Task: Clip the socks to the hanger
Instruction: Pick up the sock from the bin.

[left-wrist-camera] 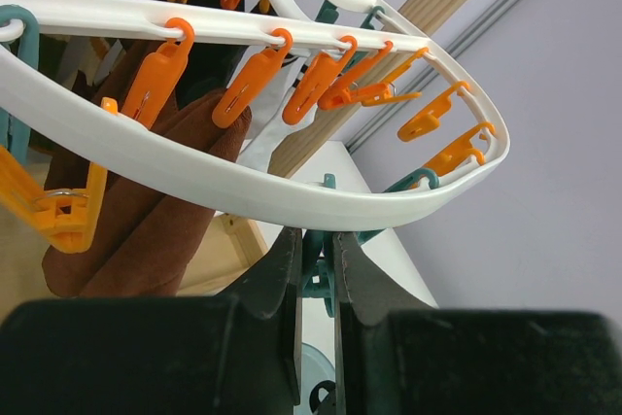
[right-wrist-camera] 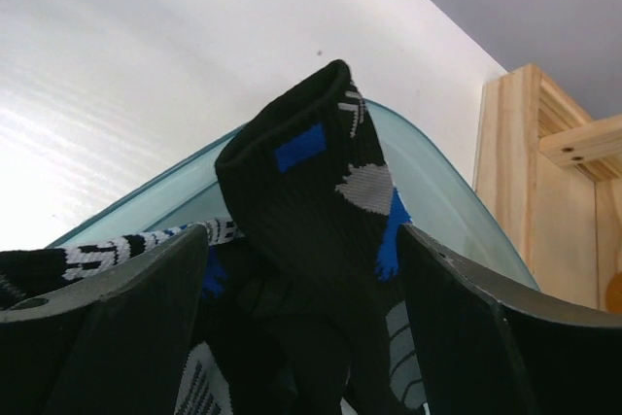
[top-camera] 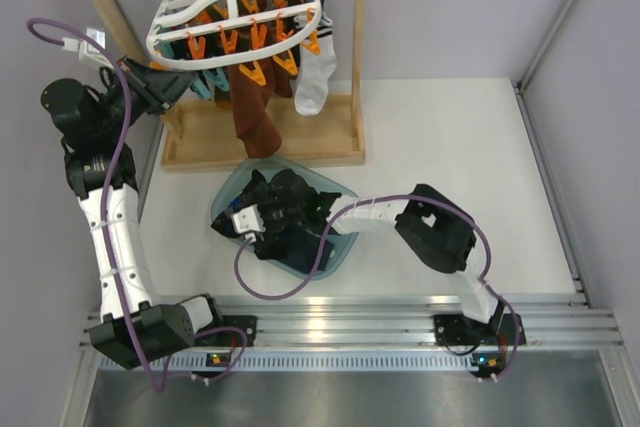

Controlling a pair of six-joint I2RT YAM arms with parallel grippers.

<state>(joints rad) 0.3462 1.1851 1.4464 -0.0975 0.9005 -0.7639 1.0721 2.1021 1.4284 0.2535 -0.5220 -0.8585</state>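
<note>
Left tool is sitting right under one end of the hanger, up by the left post of the wooden rack. Its jaws are squeezed nearly together and pinching a teal clip that's dangling off the white rim. A row of orange clips is hanging off the lattice above it. A couple of brown socks and a white sock are hanging down on the far side.

Right tool is reaching into the teal see-through bowl sitting on the counter in front of the rack. It's spread wide open and not gripping anything. One black sock with blue and white patches is poking up between its fingers, not touching either one as far as I can see. The rest of the dark socks are lying piled in that bowl, well apart from the hanger.
</note>
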